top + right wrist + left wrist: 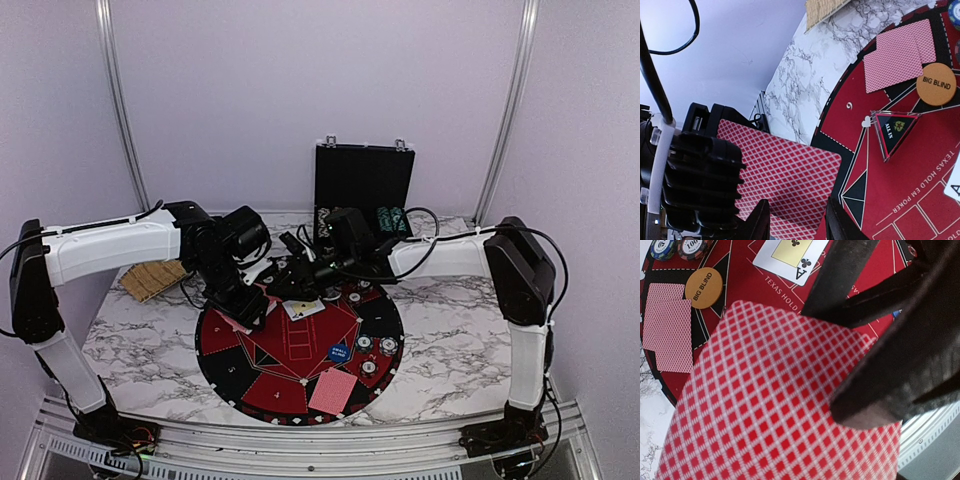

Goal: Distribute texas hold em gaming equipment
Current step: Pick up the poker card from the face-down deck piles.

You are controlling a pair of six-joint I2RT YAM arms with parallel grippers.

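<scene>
Right now my left hand point(835, 365) is clenched on a red lattice-backed playing card point(770, 410). The card is pinched between the hand's black fingers point(890, 375) and held tilted over the round black-and-red felt mat point(225, 345). The right wrist camera shows the same card face-on beyond my right hand point(797, 222). That hand is released: its fingers stand apart and the card lies past them, not between them. Both hands are close together over the far left part of the mat, on the white marbled desk point(130, 330).

On the mat lie a face-up ace of clubs point(790, 255), an orange round "BIG BLIND" disc point(703, 287) and a clear triangular "ALL IN" marker point(892, 132). Two overlapping red-backed cards point(900, 55) lie just beside the orange disc. Stripe-edged round poker chips point(388, 345) sit on the mat's right side near a blue marker disc point(340, 352). Another red-backed card point(333, 390) rests at the mat's near edge. A black hinged case point(363, 185) stands open at the far side of the desk.
</scene>
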